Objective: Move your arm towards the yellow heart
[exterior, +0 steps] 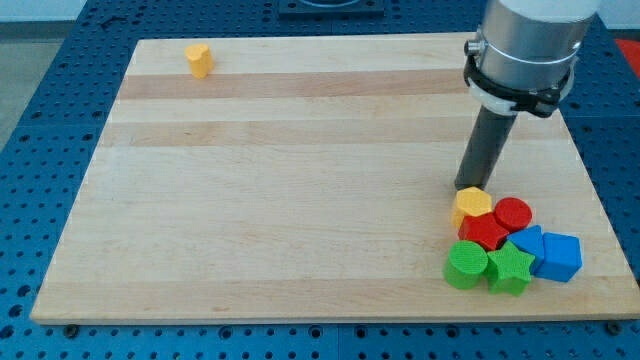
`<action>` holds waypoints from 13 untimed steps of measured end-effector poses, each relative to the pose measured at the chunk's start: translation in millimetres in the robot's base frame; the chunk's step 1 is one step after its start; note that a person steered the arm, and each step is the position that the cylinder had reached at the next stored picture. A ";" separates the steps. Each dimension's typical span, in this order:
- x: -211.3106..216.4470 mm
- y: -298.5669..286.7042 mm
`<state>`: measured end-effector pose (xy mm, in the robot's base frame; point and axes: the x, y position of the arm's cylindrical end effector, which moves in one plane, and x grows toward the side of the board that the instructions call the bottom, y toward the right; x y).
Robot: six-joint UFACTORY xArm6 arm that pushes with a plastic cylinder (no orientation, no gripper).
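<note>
The yellow heart [199, 59] stands alone near the board's top left corner. My tip [467, 186] is far from it, at the view's lower right, just above and touching or nearly touching a yellow hexagon block [472, 206]. Around the hexagon is a tight cluster: a red round block [513, 213], a red block [484, 233], a green round block [466, 265], a green star [510, 268], and two blue blocks [556, 256] [526, 243].
The wooden board [280, 200] lies on a blue perforated table [40, 120]. The arm's grey body [525, 45] hangs over the board's top right corner. The block cluster sits close to the board's bottom right edge.
</note>
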<state>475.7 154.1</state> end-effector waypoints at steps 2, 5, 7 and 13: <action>-76.0 -22.6; -213.1 -90.2; -281.8 -176.6; -186.9 -301.5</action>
